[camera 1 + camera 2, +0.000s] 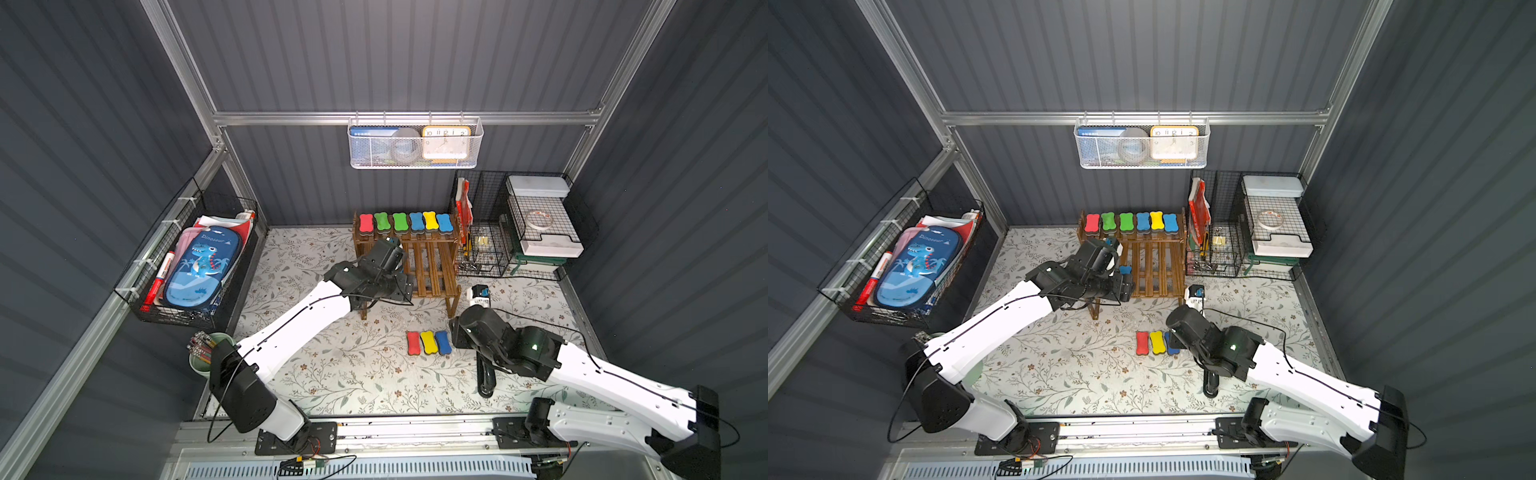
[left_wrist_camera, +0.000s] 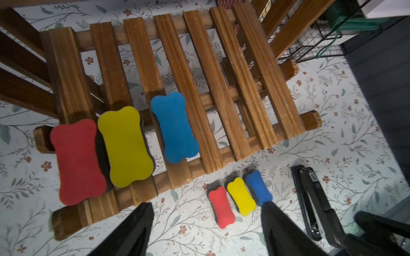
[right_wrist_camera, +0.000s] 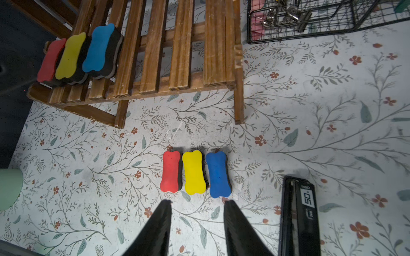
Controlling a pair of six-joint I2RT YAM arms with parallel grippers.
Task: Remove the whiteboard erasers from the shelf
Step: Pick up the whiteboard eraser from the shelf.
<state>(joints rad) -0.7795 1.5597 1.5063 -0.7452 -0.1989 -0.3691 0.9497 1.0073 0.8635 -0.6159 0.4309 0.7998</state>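
Left tool (image 2: 206,206), right tool (image 3: 197,202) gaping, empty; erasers (image 2: 125,144) on shelf (image 2: 179,66) bone-shaped, bright foam tops, dark felt undersides.

The shelf (image 2: 175,55) is brown wooden slats. Its 6 upper-tier erasers (image 1: 400,221) run red, green, green, blue, yellow, blue. The lower-tier erasers (image 2: 124,146) and the tabletop erasers (image 3: 195,172) each run red, yellow, blue, the 2 sets backed in dark grey. The table cover (image 1: 332,374) shows grey-green sprigs and rust-red flowers on white. The stapler (image 3: 299,217) is black. A blue pencil case (image 1: 201,268) carries a cartoon dinosaur.
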